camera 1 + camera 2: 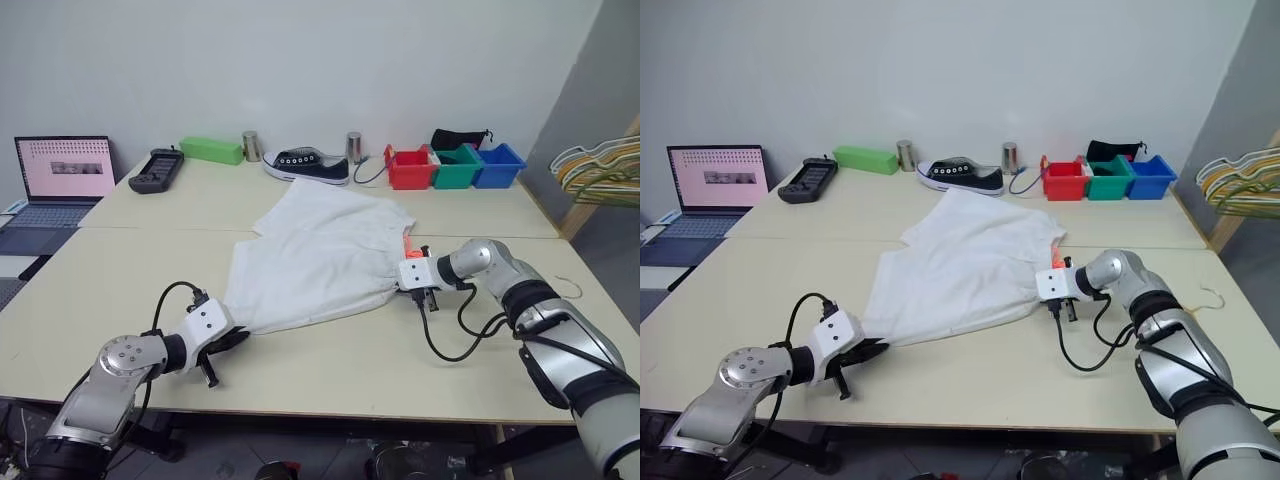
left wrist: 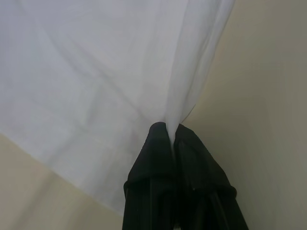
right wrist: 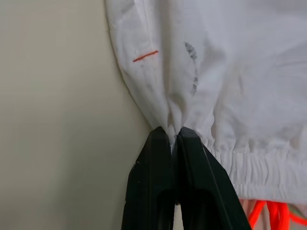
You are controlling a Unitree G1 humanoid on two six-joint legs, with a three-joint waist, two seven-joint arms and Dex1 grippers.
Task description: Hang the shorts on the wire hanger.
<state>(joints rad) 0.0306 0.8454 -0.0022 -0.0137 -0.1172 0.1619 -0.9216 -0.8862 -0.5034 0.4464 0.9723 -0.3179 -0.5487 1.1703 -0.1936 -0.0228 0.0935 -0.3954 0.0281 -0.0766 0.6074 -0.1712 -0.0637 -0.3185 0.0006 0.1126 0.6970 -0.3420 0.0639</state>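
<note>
1. Right now you are gripping the shorts (image 1: 322, 260) with both grippers: the left gripper (image 1: 228, 342) is pinching shut on the corner at 7 o'clock, and the right gripper (image 3: 173, 135) is pinching shut on the gathered waistband at 3 o'clock.
2. Lying flat on the table (image 1: 120, 290), the shorts are running lengthwise between your two grippers.
3. Resting near the table edge at 3 o'clock, the wire hanger (image 1: 1211, 296) is lying well beyond the right gripper, so your right arm is nearer.
4. You are counting one pair of shorts, one loose hanger and three bins (image 1: 455, 166).
</note>
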